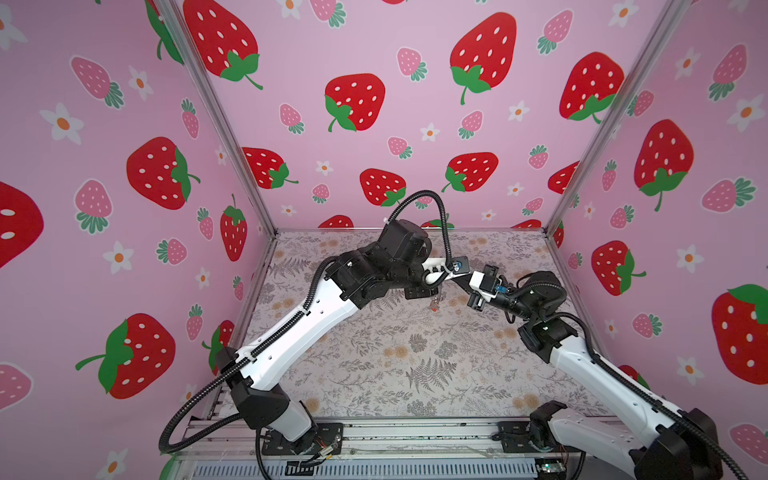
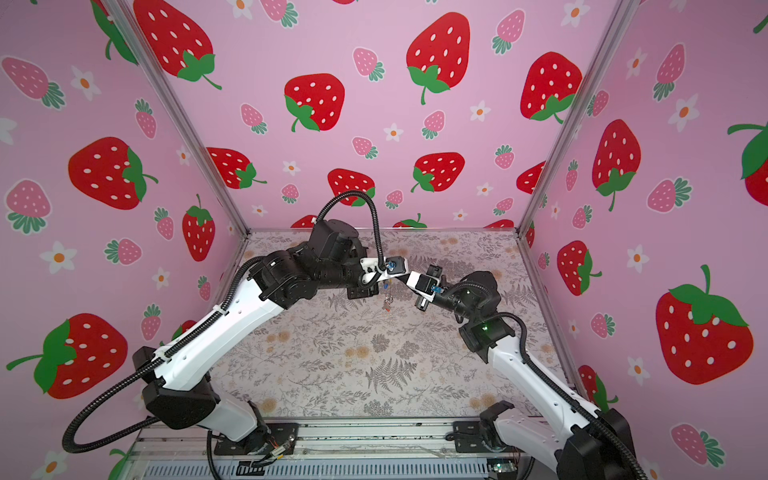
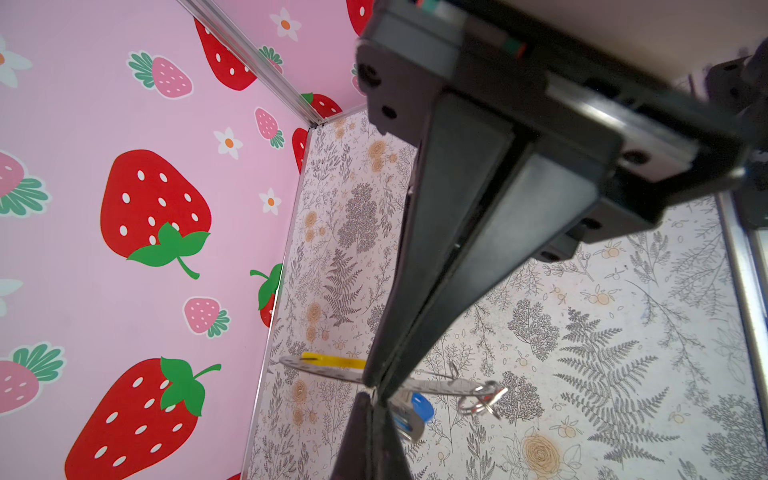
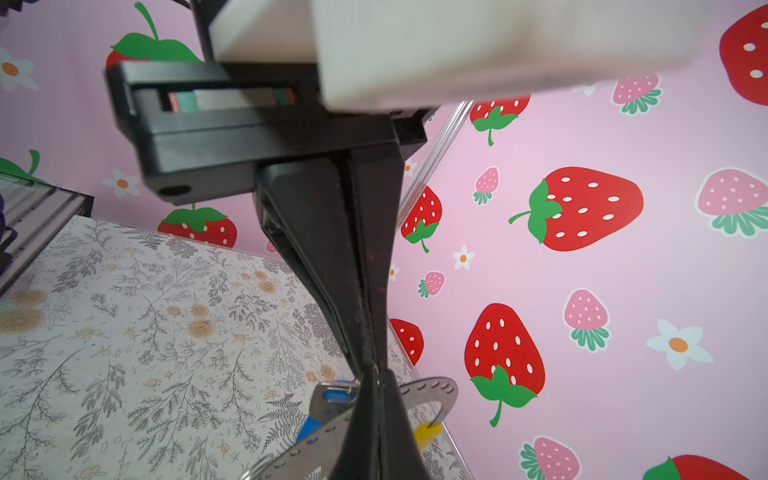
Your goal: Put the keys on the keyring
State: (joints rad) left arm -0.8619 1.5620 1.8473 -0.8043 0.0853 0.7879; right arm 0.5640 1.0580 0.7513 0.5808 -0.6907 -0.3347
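Both grippers meet in mid-air over the middle back of the table. The keyring (image 3: 328, 368), a flat grey perforated band with a yellow section (image 3: 332, 360), is held level between them. My left gripper (image 3: 374, 386) is shut on the band. My right gripper (image 4: 374, 372) is also shut on the keyring (image 4: 434, 390), near its yellow part (image 4: 426, 432). A blue-tagged key (image 3: 422, 407) hangs close beside my left fingers and also shows in the right wrist view (image 4: 332, 395). Small wire rings (image 3: 482, 399) hang on the band. The red-tagged key (image 1: 434, 308) (image 2: 387, 307) dangles below.
The floral table surface (image 1: 395, 365) lies under the arms. Pink strawberry walls close it in on three sides, with aluminium posts (image 1: 232, 137) at the back corners. A metal rail (image 1: 415, 436) holding both arm bases runs along the front edge.
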